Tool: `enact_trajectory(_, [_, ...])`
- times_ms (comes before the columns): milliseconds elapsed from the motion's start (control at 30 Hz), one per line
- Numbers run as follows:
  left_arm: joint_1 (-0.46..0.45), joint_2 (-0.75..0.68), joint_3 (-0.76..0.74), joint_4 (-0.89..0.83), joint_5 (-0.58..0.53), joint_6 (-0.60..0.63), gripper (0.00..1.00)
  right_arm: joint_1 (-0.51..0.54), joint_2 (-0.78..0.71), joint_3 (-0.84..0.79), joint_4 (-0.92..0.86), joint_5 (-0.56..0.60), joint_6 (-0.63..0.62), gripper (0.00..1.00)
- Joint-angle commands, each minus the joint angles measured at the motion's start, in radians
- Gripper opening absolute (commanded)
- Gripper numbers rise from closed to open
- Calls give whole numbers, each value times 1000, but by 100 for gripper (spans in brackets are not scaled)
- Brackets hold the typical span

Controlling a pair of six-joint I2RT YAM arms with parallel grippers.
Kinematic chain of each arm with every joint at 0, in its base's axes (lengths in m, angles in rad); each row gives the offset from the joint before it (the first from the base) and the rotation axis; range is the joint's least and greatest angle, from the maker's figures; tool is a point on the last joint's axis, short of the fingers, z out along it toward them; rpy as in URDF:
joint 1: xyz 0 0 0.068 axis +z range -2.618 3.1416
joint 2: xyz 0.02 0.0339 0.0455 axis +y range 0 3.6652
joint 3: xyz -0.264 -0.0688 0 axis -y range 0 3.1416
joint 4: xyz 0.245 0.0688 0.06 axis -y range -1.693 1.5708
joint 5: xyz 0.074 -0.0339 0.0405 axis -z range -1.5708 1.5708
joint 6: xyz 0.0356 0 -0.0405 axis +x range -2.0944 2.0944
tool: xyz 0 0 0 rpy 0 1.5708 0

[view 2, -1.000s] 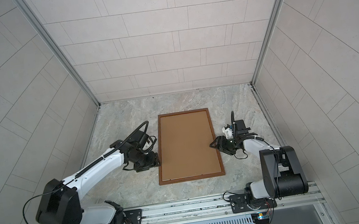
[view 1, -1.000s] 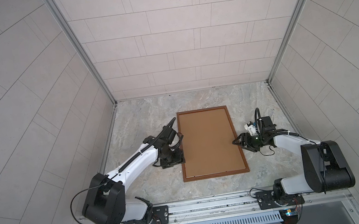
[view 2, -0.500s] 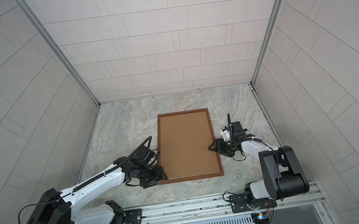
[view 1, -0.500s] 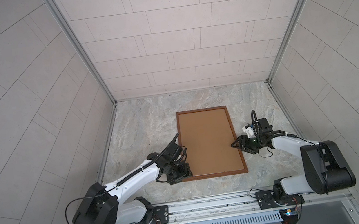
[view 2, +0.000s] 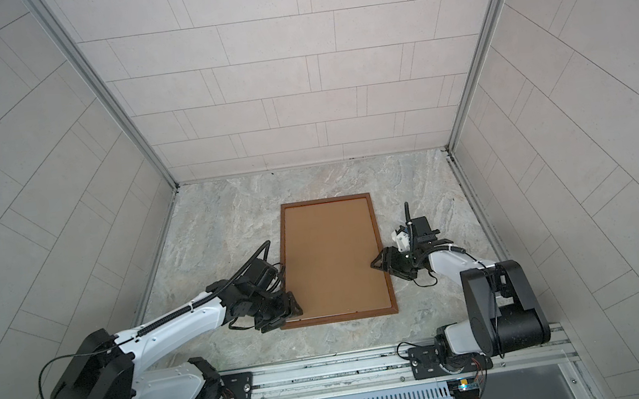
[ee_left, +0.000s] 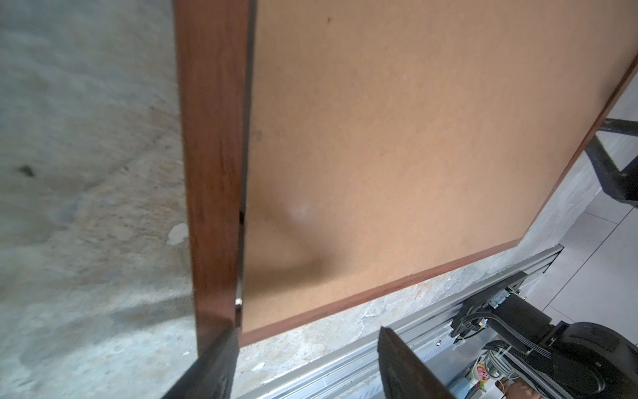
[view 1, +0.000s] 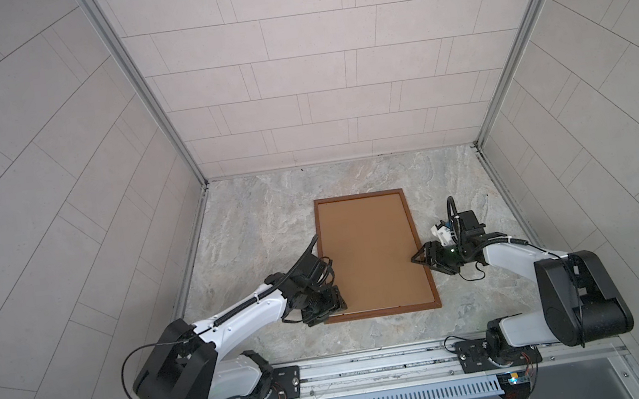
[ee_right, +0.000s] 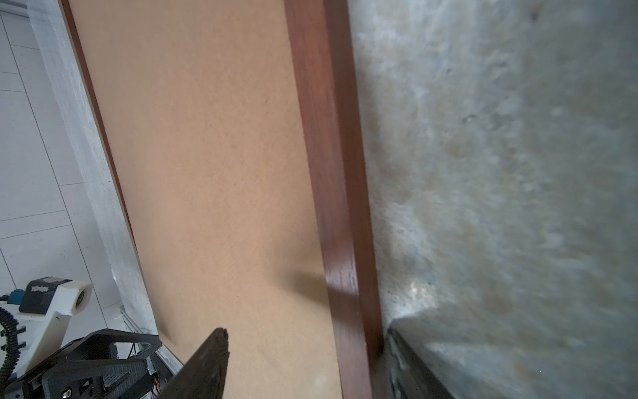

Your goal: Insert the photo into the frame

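On the grey marble-patterned bench (view 1: 262, 225), both top views record one large thin dark-brown wooden picture frame (view 1: 387, 311) (view 2: 346, 316). It lies flat at the centre, with its long sides running away from the arm bases. One plain brown backing board (view 1: 371, 252) sits inside its moulding. Two white-and-black arms are counted: the left arm (view 1: 241, 315) reaches the frame's near left corner, and the right arm (view 1: 510, 263) reaches the middle of its right rail.

Left wrist view: the left jaws stand well apart and hold nothing. One dark finger (ee_left: 214, 366) overlaps the end of the left rail at the near corner. The other finger (ee_left: 404, 366) sits past the near rail, over the bench edge.

Right wrist view: the right jaws stand apart astride the right rail and clamp nothing. One finger (ee_right: 207, 362) is over the board. The other finger (ee_right: 411, 362) is on the bench, just beside the rail's outer face. A dark label on the opposite arm's white camera housing (ee_right: 51, 293) is too blurred to read.
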Motion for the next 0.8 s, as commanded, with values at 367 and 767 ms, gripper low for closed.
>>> enact_trajectory(367, [-8,-4,-18,76,-15,-39,70,11,-16,-8,4,-20,7,66])
enact_trajectory(767, [-8,-83,-22,219,-12,-74,70,12,-24,-4,-5,-23,6,66])
